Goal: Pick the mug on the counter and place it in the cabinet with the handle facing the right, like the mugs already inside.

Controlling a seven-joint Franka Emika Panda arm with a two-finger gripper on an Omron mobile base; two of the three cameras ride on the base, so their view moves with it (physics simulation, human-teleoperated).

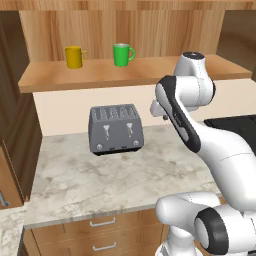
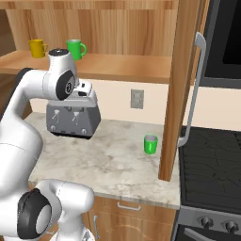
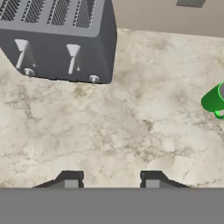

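Mug [image 2: 150, 144] stands on counter [image 2: 108, 160], right of toaster [image 2: 73, 120]; pincer [image 3: 108, 179] spread, empty.

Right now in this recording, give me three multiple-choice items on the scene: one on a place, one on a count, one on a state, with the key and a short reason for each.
1. Where does the mug to be moved stand?
A. On the counter, right of the toaster
B. On the cabinet shelf
C. On top of the toaster

2. How many mugs stand on the cabinet shelf?
A. One
B. Two
C. Three

3. What is the gripper doing?
A. Clamped on the mug
B. Holding the toaster
C. Holding nothing, above bare counter

Key:
1 A, the right base view shows it on the stone near the wooden panel.
2 B, a yellow mug and a bright green mug.
3 C, the hand view shows its fingertips apart with only stone between.
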